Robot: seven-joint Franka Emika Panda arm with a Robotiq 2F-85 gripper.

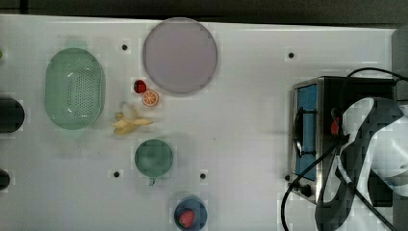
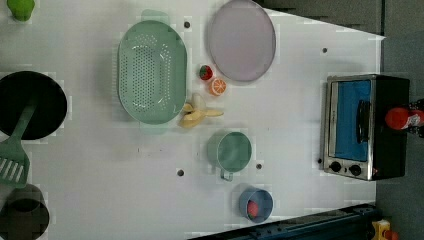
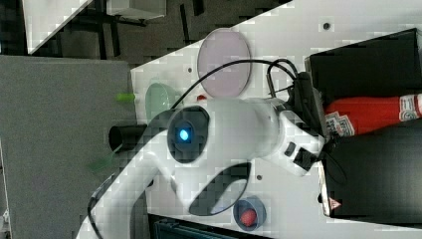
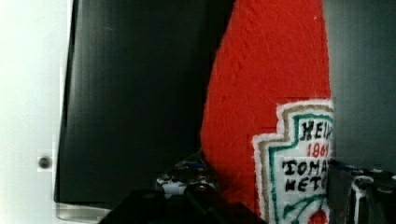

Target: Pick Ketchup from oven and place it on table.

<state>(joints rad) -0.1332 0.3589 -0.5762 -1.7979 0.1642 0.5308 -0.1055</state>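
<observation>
The Ketchup [image 3: 368, 113], a red bottle with a white-and-red label, rests on the black top of the oven [image 2: 352, 120]. The oven's blue glass door [image 1: 308, 103] is closed, and it stands on the white table [image 1: 240, 120] at the top view's right. My gripper [image 3: 326, 124] is on the oven top at the bottle's label end. In the wrist view the Ketchup [image 4: 271, 70] sits between my dark fingers [image 4: 355, 196], which close on both of its sides. In the top view my arm hides most of the Ketchup [image 1: 334, 127].
A green colander [image 1: 74, 89], purple plate [image 1: 179, 55], strawberry [image 1: 140, 86], orange slice [image 1: 150, 97], banana [image 1: 129, 120], green cup [image 1: 154, 157] and blue bowl [image 1: 190, 214] lie across the table. A black pan [image 2: 30, 105] and a green spatula [image 2: 15, 150] sit at the left view's left.
</observation>
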